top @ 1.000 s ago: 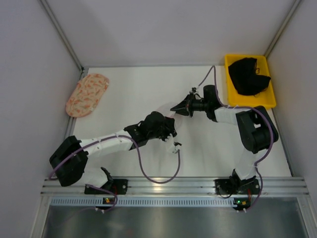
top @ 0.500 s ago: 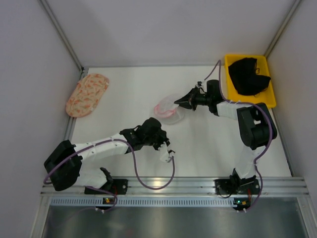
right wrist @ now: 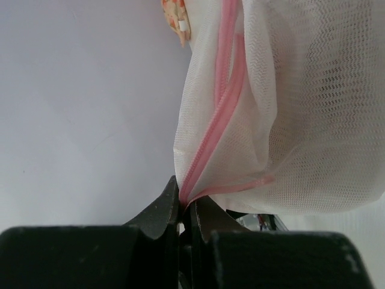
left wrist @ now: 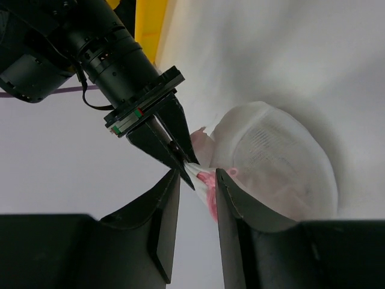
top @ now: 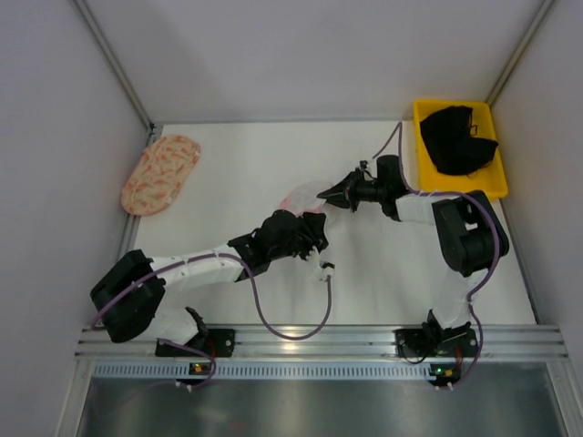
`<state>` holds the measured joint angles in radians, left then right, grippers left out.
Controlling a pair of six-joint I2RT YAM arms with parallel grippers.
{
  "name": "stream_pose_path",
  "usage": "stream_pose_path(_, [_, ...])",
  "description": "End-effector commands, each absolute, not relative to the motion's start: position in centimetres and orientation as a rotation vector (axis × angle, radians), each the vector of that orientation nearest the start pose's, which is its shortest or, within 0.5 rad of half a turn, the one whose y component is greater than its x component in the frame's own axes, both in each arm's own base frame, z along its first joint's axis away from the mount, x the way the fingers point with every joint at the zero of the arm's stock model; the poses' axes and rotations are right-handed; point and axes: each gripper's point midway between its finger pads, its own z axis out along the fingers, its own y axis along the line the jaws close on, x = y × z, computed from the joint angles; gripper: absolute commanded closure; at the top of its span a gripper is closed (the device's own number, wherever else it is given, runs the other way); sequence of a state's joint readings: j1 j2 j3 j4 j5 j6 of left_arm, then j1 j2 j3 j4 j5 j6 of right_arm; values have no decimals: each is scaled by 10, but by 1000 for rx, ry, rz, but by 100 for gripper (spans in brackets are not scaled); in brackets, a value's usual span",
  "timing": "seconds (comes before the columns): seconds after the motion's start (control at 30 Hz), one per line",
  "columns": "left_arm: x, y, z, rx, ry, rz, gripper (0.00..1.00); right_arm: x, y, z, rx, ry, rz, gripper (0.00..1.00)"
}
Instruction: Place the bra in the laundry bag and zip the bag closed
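On the far left I see a peach patterned cloth (top: 161,173) lying by the wall. Mid-table, my left gripper (left wrist: 197,180) has its jaws apart, straddling the pink zip end of the laundry bag (left wrist: 283,150) without clamping it. The bra (left wrist: 264,198) shows as a pale pink blur through the mesh. My right gripper (right wrist: 183,214) is pinched tight on the bag's zip rim. Far right, a yellow bin (top: 421,173) holds a black garment (top: 460,137).

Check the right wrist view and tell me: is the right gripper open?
No, the right gripper is pinched shut on the pink zip edge of the bag.
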<state>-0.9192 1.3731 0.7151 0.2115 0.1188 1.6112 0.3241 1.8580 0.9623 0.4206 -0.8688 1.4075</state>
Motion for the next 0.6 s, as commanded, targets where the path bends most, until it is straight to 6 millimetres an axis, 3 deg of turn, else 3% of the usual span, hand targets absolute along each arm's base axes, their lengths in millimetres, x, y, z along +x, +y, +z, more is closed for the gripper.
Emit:
stream_pose_path(0.0, [287, -336, 181, 1869, 485, 404, 64, 348, 294, 171, 588, 2316, 1900, 100])
stream_pose_path(0.33, [294, -335, 163, 1936, 458, 459, 62, 345, 294, 182, 618, 2297, 1950, 100])
stream_pose_path(0.57, [298, -327, 154, 1973, 452, 491, 53, 341, 295, 184, 636, 2299, 1982, 100])
